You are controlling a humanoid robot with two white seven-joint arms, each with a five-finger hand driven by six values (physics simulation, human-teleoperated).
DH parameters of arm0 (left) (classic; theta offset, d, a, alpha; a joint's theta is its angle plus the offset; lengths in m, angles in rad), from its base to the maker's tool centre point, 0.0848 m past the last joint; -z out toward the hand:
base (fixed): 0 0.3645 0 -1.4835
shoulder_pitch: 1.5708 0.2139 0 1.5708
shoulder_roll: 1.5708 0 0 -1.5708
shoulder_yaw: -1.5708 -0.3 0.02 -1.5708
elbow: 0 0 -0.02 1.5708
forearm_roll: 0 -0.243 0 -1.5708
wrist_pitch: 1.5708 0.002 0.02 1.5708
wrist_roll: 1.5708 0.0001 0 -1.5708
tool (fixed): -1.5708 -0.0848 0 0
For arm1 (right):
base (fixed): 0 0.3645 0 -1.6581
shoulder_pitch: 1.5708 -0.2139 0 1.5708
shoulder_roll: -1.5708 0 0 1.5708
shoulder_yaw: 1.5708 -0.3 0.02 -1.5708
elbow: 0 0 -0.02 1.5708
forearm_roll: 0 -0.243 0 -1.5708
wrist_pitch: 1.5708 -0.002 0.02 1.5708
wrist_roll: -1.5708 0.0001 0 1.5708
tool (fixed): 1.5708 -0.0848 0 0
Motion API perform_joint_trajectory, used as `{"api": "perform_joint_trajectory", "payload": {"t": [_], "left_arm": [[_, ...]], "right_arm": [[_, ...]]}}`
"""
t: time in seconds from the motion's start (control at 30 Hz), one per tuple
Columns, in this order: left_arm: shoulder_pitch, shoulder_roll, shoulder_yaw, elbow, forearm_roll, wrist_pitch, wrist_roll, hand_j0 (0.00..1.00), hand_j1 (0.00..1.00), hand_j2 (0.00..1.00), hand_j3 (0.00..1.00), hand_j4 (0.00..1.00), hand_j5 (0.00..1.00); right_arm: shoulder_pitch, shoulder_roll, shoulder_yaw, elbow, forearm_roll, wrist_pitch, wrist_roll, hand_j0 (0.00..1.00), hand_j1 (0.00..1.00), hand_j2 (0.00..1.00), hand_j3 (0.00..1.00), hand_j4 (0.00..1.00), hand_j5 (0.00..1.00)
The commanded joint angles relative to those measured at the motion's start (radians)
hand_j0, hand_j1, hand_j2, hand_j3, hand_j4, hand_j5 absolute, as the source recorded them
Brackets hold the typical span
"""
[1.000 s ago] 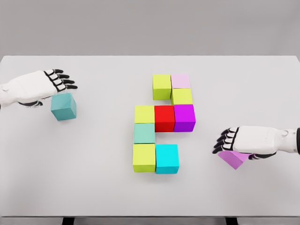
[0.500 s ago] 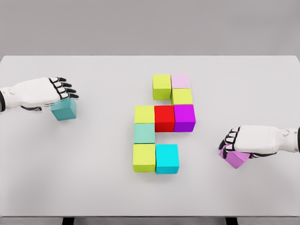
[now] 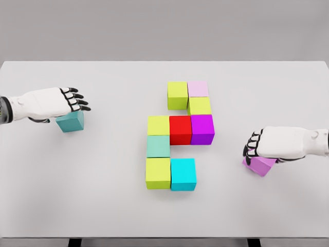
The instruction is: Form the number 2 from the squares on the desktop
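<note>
Several cubes form a block figure mid-table: a yellow-green cube (image 3: 177, 95), a pale pink cube (image 3: 198, 88), a red cube (image 3: 180, 129), a magenta cube (image 3: 202, 128), a sea-green cube (image 3: 158, 146) and a cyan cube (image 3: 183, 174) among them. My left hand (image 3: 77, 100) hovers open, fingers stretched out, over the back of a teal cube (image 3: 70, 122) at the far left. At the right, my right hand (image 3: 252, 149) has its fingers curled down over a tilted violet cube (image 3: 260, 165), which is mostly hidden under the palm.
The white table (image 3: 103, 195) spreads wide, with its front edge close to the bottom of the view. Bare surface lies between each hand and the central figure. Just right of the cyan cube is open tabletop.
My left hand slid down and right over the teal cube, which now looks smaller and lower. My right hand drew up and slightly right, and the violet cube moved with it.
</note>
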Motion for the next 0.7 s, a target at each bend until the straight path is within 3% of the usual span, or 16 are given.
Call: {"api": "perform_joint_trajectory", "payload": {"t": [0.0,0.23,0.57,0.67], "left_arm": [[0.0,-0.008,-0.007,0.0,0.002,0.001,0.0,1.0,1.0,1.0,1.0,1.0,1.0],[0.0,-0.029,-0.02,0.002,-0.002,0.001,-0.015,1.0,1.0,1.0,1.0,1.0,1.0],[0.0,-0.035,-0.036,0.006,-0.011,0.001,-0.026,1.0,1.0,1.0,1.0,1.0,1.0],[0.002,-0.035,-0.036,0.006,-0.032,0.001,-0.026,0.88,0.88,0.88,0.88,0.88,0.88]], "right_arm": [[0.0,0.002,-0.001,-0.001,-0.007,0.001,0.012,0.6,0.6,0.6,0.6,0.6,0.6],[-0.075,0.015,0.049,-0.001,-0.01,0.001,0.006,0.6,0.6,0.6,0.6,0.6,0.6],[-0.091,0.087,0.058,-0.001,-0.037,0.001,0.008,0.6,0.6,0.6,0.6,0.6,0.6],[-0.091,0.1,0.069,-0.002,-0.04,0.001,0.006,0.6,0.6,0.6,0.6,0.6,0.6]]}}
